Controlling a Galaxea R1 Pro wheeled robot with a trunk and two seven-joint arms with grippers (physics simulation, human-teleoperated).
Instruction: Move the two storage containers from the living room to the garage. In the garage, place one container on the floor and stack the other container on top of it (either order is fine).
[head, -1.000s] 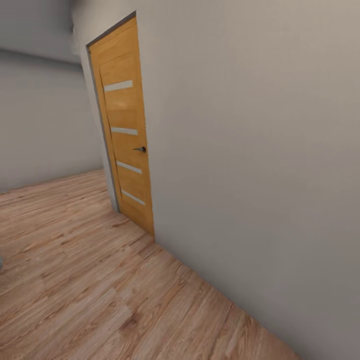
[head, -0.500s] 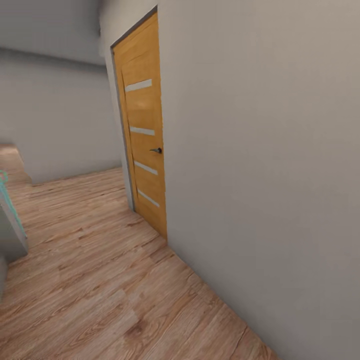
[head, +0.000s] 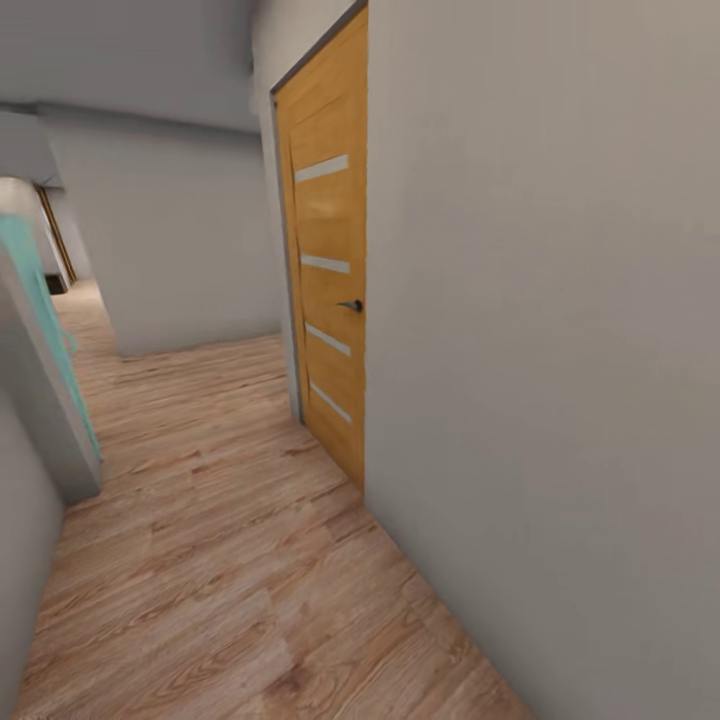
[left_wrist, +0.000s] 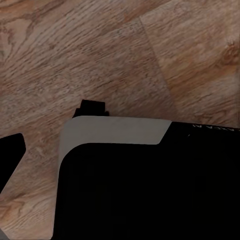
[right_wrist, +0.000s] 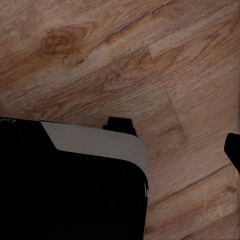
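Note:
The two storage containers are out of view. I am in a hallway with a light wood-plank floor (head: 220, 560). In the left wrist view, one dark fingertip (left_wrist: 11, 150) of my left gripper (left_wrist: 120, 160) stands at the picture's edge over the planks, with nothing held. In the right wrist view, my right gripper (right_wrist: 120, 155) likewise shows one dark fingertip (right_wrist: 233, 150) at the edge, far out and holding nothing. The other finger of each gripper is lost against my black and grey base (left_wrist: 150, 190).
A grey wall (head: 560, 350) runs close along my right, with a shut orange-brown door (head: 330, 260) in it. A grey wall corner with a teal edge (head: 45, 330) juts in at the left. The corridor (head: 85, 310) continues far left, past a grey back wall (head: 170, 240).
The whole head view has shifted as the camera moved: the door sits further right, and the left wall corner and far corridor have come into view.

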